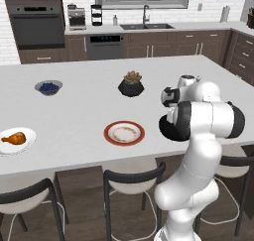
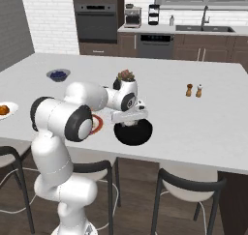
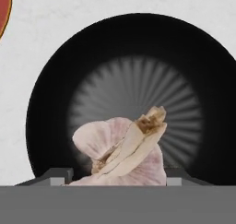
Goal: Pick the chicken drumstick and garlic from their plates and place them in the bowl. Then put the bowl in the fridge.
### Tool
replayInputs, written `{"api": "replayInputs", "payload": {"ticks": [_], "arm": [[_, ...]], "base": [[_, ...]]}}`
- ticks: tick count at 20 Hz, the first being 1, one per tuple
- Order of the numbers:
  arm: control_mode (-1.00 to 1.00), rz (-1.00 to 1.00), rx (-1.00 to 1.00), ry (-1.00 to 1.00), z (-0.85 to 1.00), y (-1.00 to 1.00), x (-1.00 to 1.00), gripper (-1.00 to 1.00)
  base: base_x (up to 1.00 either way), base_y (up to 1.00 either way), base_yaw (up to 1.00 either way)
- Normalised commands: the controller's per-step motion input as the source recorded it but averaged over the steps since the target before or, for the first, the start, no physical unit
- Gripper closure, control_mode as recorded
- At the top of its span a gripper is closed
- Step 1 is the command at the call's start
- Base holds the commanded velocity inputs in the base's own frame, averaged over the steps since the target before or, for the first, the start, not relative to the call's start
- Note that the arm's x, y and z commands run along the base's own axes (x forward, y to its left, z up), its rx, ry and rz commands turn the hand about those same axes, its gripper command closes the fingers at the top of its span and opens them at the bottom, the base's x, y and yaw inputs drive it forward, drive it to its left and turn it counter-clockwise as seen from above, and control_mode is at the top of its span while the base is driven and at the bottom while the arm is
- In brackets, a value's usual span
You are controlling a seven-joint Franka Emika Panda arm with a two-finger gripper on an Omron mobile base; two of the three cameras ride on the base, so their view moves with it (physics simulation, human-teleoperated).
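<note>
Claw clenched on the garlic, held directly above the black bowl on the bench, presumably for a clean drop inside.

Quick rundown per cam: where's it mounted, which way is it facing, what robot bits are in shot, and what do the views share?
Left base view: behind the arm on its left, facing across the white island toward the sink wall; white arm at lower right; orange-brown chicken drumstick on plain white plate.
Right base view: behind on its right; arm at lower left, gripper over the glossy black bowl.
Hand view: on the hand, facing into the bowl; whitish garlic bulb between the jaws.
Shared: bowl in the right base and hand views; red-rimmed plate in both base views.
</note>
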Motion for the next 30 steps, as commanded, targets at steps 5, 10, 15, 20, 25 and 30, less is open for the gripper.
{"api": "replayInputs", "payload": {"ticks": [5, 10, 15, 20, 25, 30], "arm": [[-1.0, 0.0, 0.0, 0.01, -0.48, -0.03, 0.1, 1.0], [-1.0, 0.0, 0.0, 0.0, -0.39, 0.0, 0.2, 1.0], [-1.0, 0.0, 0.0, 0.0, -0.26, 0.0, 0.31, 1.0], [-1.0, 0.0, 0.0, 0.01, -0.05, -0.06, 0.23, -1.0], [-1.0, 0.0, 0.0, 0.03, -0.03, -0.1, 0.04, -1.0], [-1.0, 0.0, 0.02, 0.0, 0.0, -0.02, 0.0, -1.0]], "base": [[0.0, 0.0, 0.0], [0.0, 0.0, 0.0], [0.0, 0.0, 0.0], [0.0, 0.0, 0.0], [0.0, 0.0, 0.0], [0.0, 0.0, 0.0]]}}
